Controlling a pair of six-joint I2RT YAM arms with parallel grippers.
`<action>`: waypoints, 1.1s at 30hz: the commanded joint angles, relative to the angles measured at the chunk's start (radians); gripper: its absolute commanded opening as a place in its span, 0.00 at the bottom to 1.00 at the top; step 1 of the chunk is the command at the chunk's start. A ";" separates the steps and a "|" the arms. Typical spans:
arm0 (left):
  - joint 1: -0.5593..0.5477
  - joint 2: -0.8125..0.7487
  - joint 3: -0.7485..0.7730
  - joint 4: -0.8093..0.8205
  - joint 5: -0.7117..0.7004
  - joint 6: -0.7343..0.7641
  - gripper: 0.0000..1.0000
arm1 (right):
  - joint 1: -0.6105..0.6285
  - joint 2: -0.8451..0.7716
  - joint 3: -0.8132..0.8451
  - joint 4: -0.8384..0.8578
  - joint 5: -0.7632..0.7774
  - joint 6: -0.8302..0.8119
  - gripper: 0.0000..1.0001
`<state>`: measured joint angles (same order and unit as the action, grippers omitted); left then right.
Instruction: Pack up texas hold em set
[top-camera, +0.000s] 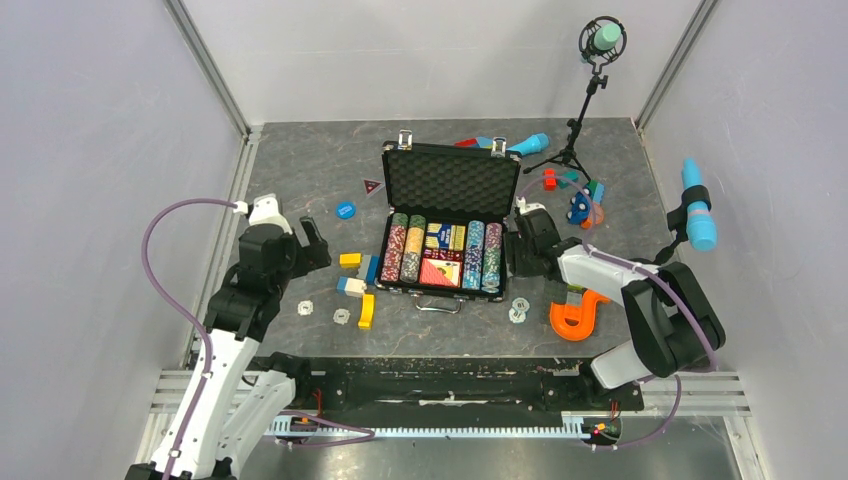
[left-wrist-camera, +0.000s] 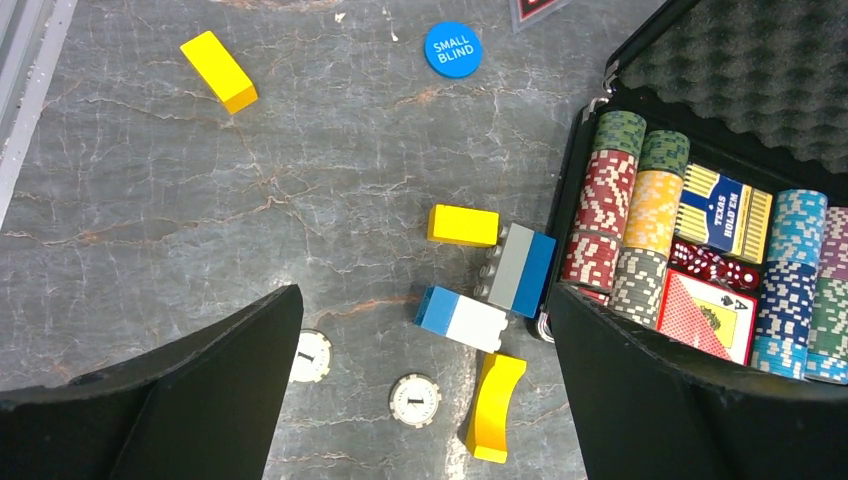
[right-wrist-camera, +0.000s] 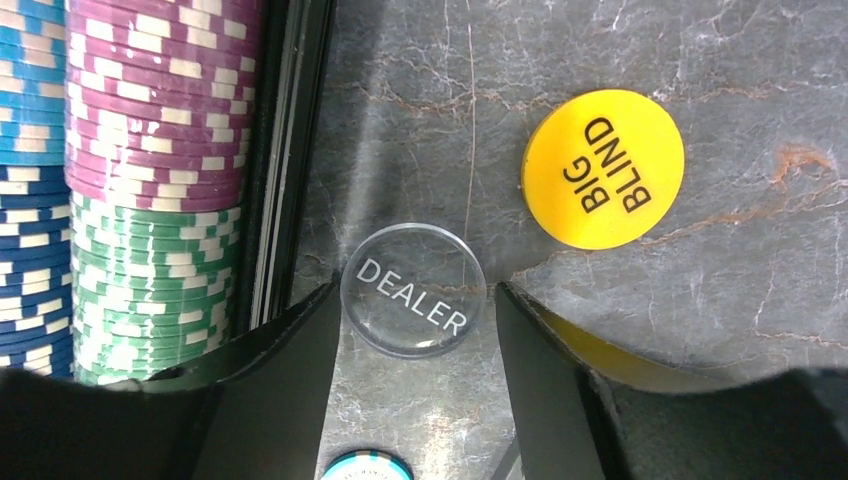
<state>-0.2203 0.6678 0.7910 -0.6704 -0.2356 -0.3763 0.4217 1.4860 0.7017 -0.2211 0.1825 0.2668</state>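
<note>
An open black case (top-camera: 450, 182) sits at the middle of the grey marbled bench (left-wrist-camera: 150, 200), its foam-lined lid raised on the far side. Rows of poker chips (left-wrist-camera: 650, 215) in red, yellow, grey, green, blue and purple fill its outer channels. Between them lie a blue card deck (left-wrist-camera: 725, 212), red dice (left-wrist-camera: 712, 265) and a red-backed deck (left-wrist-camera: 710, 315) with an ace on top.

The right end effector (right-wrist-camera: 418, 290) is low at the case's right wall, its jaws partway apart on either side of a clear "DEALER" button (right-wrist-camera: 412, 300) lying flat on the bench. A sliver of bench shows beside the right finger. A yellow "BIG BLIND" button (right-wrist-camera: 603, 168) lies just beyond it.

The left end effector (left-wrist-camera: 425, 300) hangs over the bench left of the case with its jaws spread wide and nothing held. Toy blocks (left-wrist-camera: 462, 225) and two loose chips (left-wrist-camera: 415, 400) lie below it, and a blue "SMALL BLIND" button (left-wrist-camera: 452, 49) lies farther off.
</note>
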 joint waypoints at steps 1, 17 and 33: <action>-0.001 -0.006 -0.008 0.042 -0.021 0.054 1.00 | 0.004 0.035 0.009 0.012 0.031 -0.006 0.59; -0.001 0.090 0.207 -0.113 -0.037 0.084 1.00 | 0.015 0.014 -0.008 0.017 0.031 -0.013 0.41; -0.001 0.000 0.215 -0.153 -0.017 0.060 1.00 | 0.021 -0.142 0.021 -0.052 0.102 -0.040 0.40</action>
<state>-0.2203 0.6960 1.0439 -0.8593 -0.2604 -0.3191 0.4404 1.3975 0.6998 -0.2565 0.2504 0.2394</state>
